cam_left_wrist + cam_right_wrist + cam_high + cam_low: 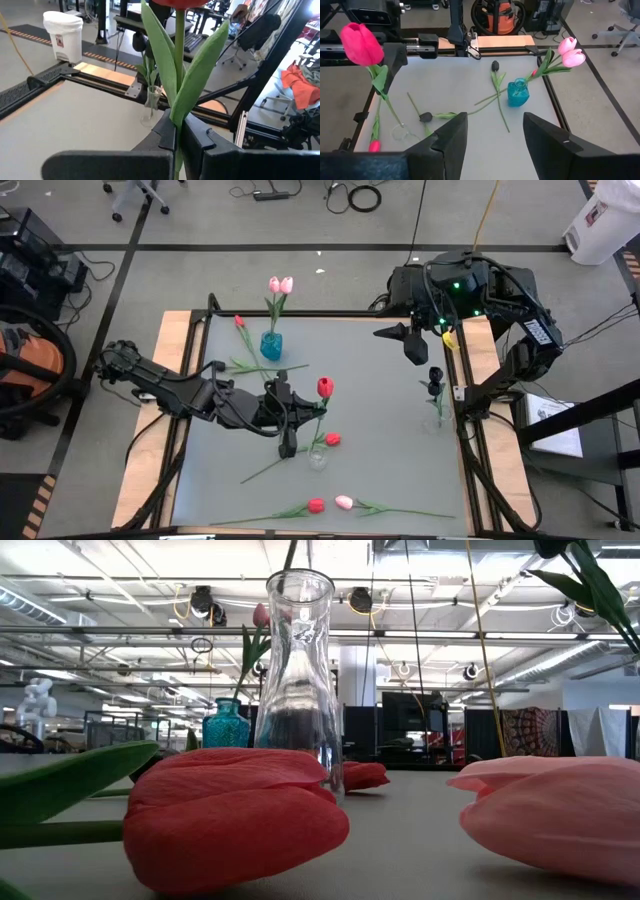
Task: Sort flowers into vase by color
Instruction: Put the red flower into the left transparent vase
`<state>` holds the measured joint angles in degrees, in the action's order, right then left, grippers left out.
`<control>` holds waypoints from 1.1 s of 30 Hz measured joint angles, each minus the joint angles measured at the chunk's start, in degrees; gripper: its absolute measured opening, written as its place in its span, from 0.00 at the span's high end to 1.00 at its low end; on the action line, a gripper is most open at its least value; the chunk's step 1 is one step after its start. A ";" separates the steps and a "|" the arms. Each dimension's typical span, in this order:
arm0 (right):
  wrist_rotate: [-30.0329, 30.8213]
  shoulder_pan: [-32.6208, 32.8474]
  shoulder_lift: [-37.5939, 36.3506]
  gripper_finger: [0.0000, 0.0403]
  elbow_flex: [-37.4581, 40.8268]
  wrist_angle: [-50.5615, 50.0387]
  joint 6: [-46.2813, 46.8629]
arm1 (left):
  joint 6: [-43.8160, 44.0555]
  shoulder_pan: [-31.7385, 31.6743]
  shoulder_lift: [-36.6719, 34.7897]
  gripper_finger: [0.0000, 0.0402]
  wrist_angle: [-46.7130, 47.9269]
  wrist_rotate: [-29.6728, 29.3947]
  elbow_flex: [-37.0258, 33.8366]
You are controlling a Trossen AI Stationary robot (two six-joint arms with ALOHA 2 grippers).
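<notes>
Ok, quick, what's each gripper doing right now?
Left gripper: shut on the red tulip's stem, over the table's middle.
Right gripper: open, holding nothing, parked at the table's far right corner.

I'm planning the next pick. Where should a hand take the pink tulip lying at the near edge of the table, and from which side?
Grip the pink tulip on its thin green stem, a little past the bud, coming straight down from above. It lies flat with the stem running toward the right arm's side, so fingers should close across the stem. The red tulip lies close beside the bud, so stay on the stem side.
</notes>
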<state>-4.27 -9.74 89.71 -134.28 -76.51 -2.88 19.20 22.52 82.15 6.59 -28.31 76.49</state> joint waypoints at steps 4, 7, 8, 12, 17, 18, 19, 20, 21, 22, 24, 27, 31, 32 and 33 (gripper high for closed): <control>0.00 0.01 0.00 0.54 0.00 -0.01 -1.02 | 0.01 0.00 0.00 0.92 -0.02 1.31 0.00; 0.35 0.00 0.00 0.54 0.00 0.00 -1.48 | 0.04 0.00 0.00 0.85 -0.04 1.37 0.00; 0.90 0.00 0.00 0.54 0.00 0.00 -1.51 | 0.04 0.00 0.00 0.82 -0.04 1.38 0.00; 3.23 -0.07 0.00 0.54 0.00 0.00 -2.13 | 0.04 0.00 0.00 0.73 -0.07 1.39 0.00; 3.32 -0.07 0.00 0.54 0.00 0.00 -2.75 | 0.05 0.00 0.00 0.68 -0.07 1.46 0.00; 3.31 -0.07 0.00 0.54 0.00 0.00 -2.79 | 0.06 0.00 0.00 0.67 -0.11 1.48 0.00; 3.30 -0.07 0.00 0.54 0.00 0.00 -3.02 | 0.07 0.00 0.00 0.67 -0.11 1.53 0.00; 3.30 -0.07 0.00 0.54 0.00 0.00 -3.39 | 0.05 0.00 0.00 0.67 -0.11 1.55 0.00; 3.30 -0.07 0.00 0.54 0.00 0.00 -3.78 | 0.04 0.00 0.00 0.67 -0.11 1.53 0.00; 3.30 -0.07 0.00 0.54 0.00 0.00 -4.04 | 0.04 0.00 0.00 0.67 -0.11 1.55 0.00; 3.31 -0.07 0.00 0.54 0.00 0.00 -4.47 | 0.05 0.00 0.00 0.67 -0.11 1.55 0.00; 3.29 -0.48 0.00 0.54 0.00 0.00 -4.74 | 0.02 0.00 0.00 0.67 -0.10 1.55 0.00; 3.28 -1.20 0.00 0.54 0.00 0.00 -4.87 | 0.09 0.00 -0.21 0.67 1.73 1.55 0.00; 3.30 -1.26 0.00 0.54 0.00 0.00 -4.87 | 0.71 -0.02 -0.41 0.67 3.54 1.55 0.00; 3.28 -1.44 0.00 0.54 0.00 0.00 -4.88 | 2.05 -0.09 -0.69 0.67 5.64 1.31 0.00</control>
<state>-0.99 -11.17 89.71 -134.28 -76.51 -7.76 21.25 22.44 81.45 12.23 -27.00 76.49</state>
